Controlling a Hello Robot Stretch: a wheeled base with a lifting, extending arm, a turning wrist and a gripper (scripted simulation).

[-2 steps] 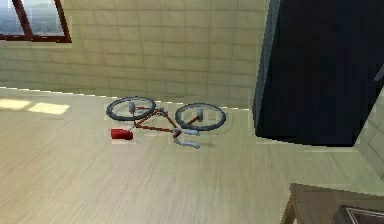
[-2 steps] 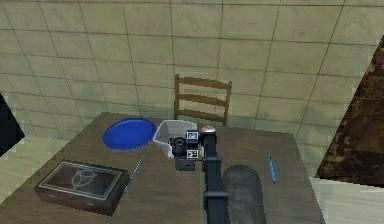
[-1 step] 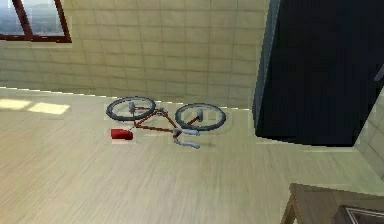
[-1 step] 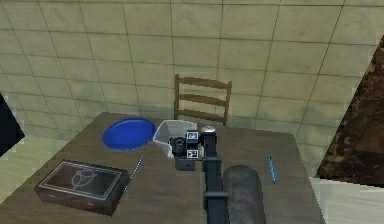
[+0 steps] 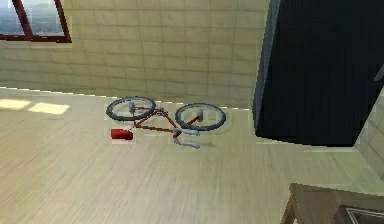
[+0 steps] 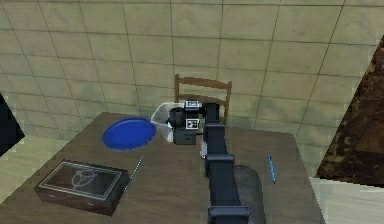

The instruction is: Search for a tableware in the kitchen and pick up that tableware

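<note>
A round blue plate (image 6: 128, 133) lies on the brown wooden table (image 6: 170, 175) in the arm side view, left of the middle. My arm rises from the bottom edge across the table. Its gripper (image 6: 166, 127) ends just right of the plate, close to the table's far edge. A pale see-through vessel (image 6: 161, 114) sits at or behind the fingers, so I cannot tell whether the gripper holds anything.
A dark flat case (image 6: 82, 186) and two blue pens (image 6: 138, 167) (image 6: 270, 168) lie on the table. A wooden chair (image 6: 203, 92) stands behind it against the tiled wall. Ahead, a bicycle (image 5: 165, 118) lies on the floor beside a dark fridge (image 5: 320, 70).
</note>
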